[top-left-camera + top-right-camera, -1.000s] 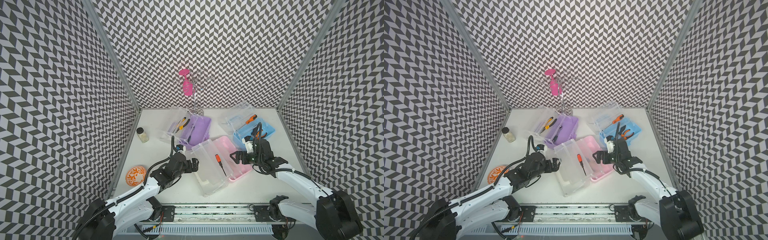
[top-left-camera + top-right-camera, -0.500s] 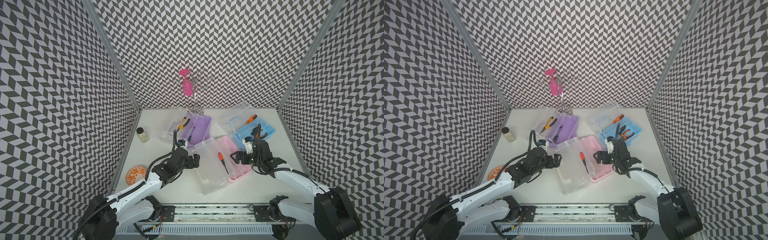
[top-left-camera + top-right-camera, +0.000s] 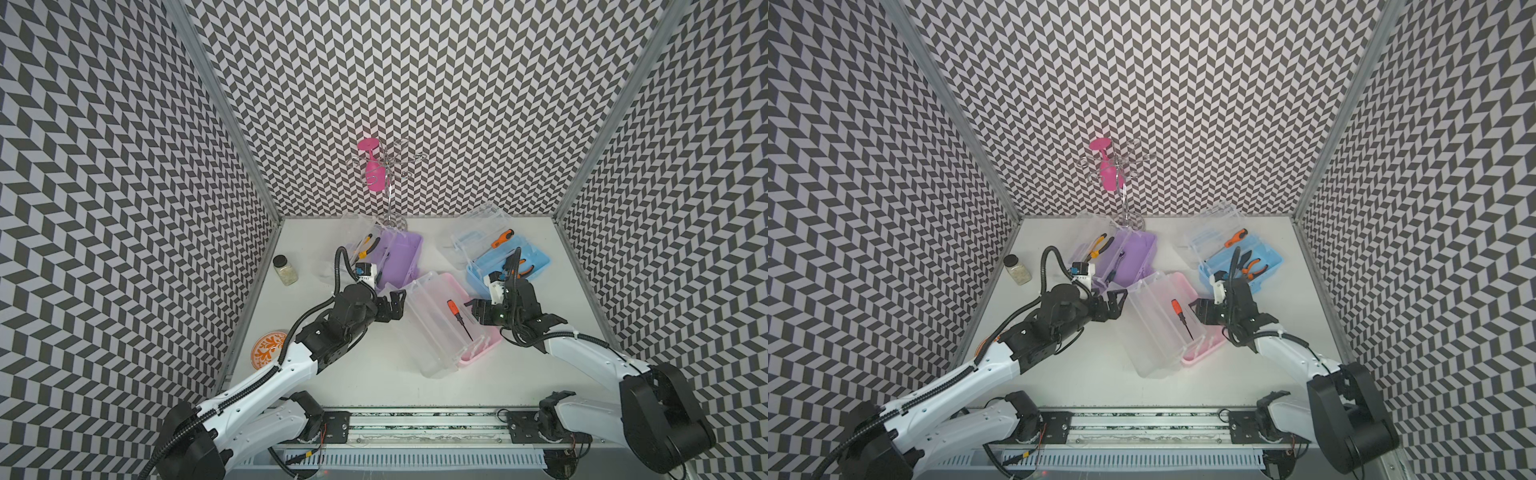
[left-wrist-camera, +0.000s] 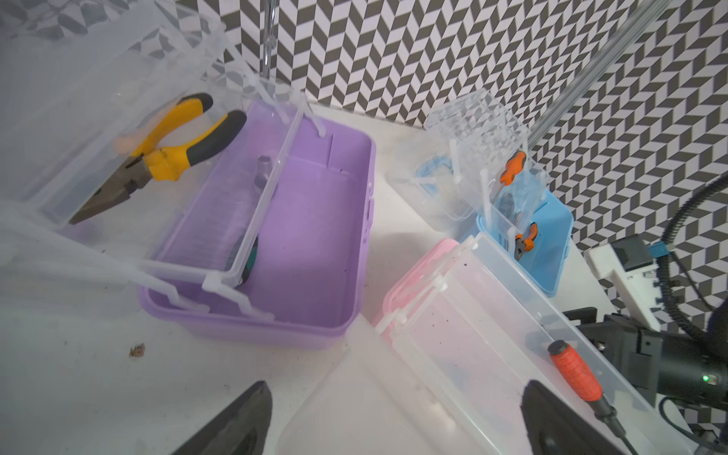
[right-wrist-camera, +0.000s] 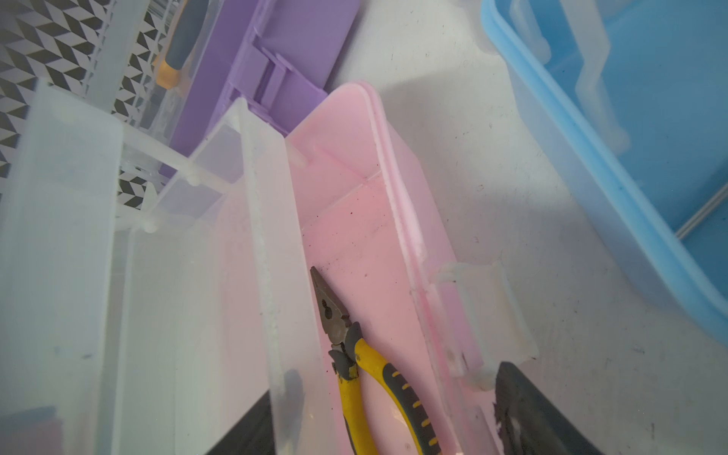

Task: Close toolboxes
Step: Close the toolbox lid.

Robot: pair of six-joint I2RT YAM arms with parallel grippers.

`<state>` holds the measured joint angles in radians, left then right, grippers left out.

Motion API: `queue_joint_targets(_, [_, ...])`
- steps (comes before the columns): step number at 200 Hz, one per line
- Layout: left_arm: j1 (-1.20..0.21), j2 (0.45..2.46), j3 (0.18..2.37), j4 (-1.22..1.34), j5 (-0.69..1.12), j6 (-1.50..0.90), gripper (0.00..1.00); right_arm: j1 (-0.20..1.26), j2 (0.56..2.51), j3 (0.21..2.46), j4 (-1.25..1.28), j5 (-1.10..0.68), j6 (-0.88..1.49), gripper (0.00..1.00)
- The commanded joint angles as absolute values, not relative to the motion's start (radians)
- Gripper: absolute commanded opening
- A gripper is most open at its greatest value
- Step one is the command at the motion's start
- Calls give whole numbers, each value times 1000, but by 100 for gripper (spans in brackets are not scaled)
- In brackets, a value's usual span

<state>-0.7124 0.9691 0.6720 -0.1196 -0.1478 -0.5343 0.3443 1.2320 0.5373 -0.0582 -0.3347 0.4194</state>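
All three toolboxes stand open on the bench (image 3: 365,374). The pink toolbox (image 3: 451,289) lies slantwise in the middle, with its clear lid (image 3: 419,336) folded out to the left. The purple toolbox (image 3: 401,257) is just behind it, toward the back edge. The light blue toolbox (image 3: 534,262) is near the back right corner.

The left gripper (image 3: 395,309) is at the back end of the pink box's lid. Its fingers (image 4: 236,425) are spread wide and hold nothing. In the left wrist view a corner of the lid lies between them, but contact cannot be judged there.

The right gripper (image 3: 477,312) is at the right long wall of the pink base. Only the right wrist view shows how it stands: one finger (image 5: 528,413) is outside the wall, just beside the clear latch (image 5: 484,315). The other is inside the box, blurred behind the clear tray wall. The jaws are wide apart with the wall between them (I cannot tell whether the outer finger touches the latch).

The same view shows yellow-handled pliers (image 5: 374,382) on the pink floor, which the tray and the arm cover in both top views. The orange-handled screwdriver (image 3: 455,309) on the pink box's tray appears in both top views and in the left wrist view.

The left wrist view also shows yellow-and-black pliers (image 4: 165,157) in the purple box's raised tray. A grey-tipped tool (image 4: 262,177) lies under that tray and is hard to identify.

The jar (image 3: 285,269) and the orange-patterned plate (image 3: 269,353), both by the left edge, appear only in the top views.
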Motion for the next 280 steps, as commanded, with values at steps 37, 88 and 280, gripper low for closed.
queue_joint_targets(37, [-716,962,706,-55,-142,-500,99,351,1264,497,-64,-367,503,64])
queue_joint_targets(88, [-716,1068,713,21,-69,-494,99,351,1243,486,-60,-317,522,56])
queue_joint_targets(280, [-734,1480,959,27,-4,-437,99,351,1247,560,-130,-301,446,61])
